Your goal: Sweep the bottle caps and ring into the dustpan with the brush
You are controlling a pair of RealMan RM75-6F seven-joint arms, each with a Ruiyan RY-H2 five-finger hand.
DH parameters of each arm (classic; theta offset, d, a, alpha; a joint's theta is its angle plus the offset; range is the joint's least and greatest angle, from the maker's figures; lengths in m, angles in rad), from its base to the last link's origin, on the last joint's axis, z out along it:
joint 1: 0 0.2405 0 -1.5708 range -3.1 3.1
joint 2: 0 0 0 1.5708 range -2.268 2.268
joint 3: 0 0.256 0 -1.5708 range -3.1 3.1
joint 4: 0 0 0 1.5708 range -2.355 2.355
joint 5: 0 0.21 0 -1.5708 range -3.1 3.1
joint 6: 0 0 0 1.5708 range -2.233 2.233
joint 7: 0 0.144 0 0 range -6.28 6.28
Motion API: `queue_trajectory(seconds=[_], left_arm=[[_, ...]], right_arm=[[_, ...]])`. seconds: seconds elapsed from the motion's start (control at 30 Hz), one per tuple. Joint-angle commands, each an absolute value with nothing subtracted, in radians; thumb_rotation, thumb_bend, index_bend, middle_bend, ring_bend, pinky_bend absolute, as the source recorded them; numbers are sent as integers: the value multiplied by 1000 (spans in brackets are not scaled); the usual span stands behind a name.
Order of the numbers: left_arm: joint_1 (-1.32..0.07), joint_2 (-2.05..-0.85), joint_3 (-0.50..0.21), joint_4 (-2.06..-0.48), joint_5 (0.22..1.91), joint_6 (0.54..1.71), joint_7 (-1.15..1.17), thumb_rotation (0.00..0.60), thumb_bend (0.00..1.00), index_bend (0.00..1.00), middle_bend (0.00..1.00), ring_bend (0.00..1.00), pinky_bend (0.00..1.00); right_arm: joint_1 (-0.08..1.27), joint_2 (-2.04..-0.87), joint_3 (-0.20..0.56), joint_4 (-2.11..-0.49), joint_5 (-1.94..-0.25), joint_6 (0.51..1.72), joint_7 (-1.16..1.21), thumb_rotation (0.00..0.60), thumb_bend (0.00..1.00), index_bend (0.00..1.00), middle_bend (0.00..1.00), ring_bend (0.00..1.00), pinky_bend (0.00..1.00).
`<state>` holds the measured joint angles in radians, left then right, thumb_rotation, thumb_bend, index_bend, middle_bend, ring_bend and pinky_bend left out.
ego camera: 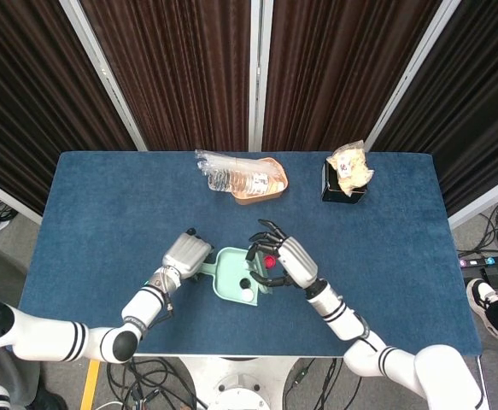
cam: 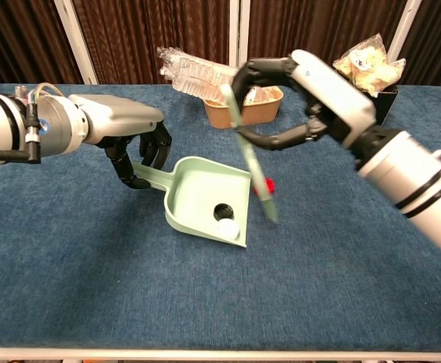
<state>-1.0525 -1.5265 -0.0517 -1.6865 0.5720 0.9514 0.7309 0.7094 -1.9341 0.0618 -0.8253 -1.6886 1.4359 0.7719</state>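
Brush (cam: 249, 162) within right-hand fingers (cam: 259, 69)

Left hand (cam: 133, 144) low at table, fingers curled around a handle. Right hand (cam: 311, 98) raised, fingers wrapped on a thin blade, forearm angled in from right.

Matt blue cloth surface (cam: 69, 280), napped. Mint-green smooth plastic dustpan (cam: 194, 197), slight sheen. Clear crinkled plastic bottles (cam: 205, 79), glossy. Robot hand (cam: 129, 144) shells: satin silver, black fingers.
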Motion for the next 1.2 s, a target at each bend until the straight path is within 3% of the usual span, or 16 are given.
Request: queue_trajectory(seconds=[0.03, 0.5, 1.2], left_arm=[[-1055, -1529, -51, -1684, 566, 956, 736, 600, 369, 523, 531, 356, 171], [-1082, -1539, -52, -1673, 512, 955, 765, 600, 369, 524, 531, 356, 171], [-1099, -1537, -45, -1684, 492, 966, 771, 600, 367, 524, 531, 356, 171]], right_arm=[[691, -1894, 49, -839, -1664, 1392, 778, 600, 589, 716, 651, 278, 83], [730, -1947, 54, -773, -1642, 1299, 875, 600, 593, 720, 653, 278, 83], [787, -2041, 92, -752, -1665, 1384, 925, 600, 595, 721, 653, 278, 83]])
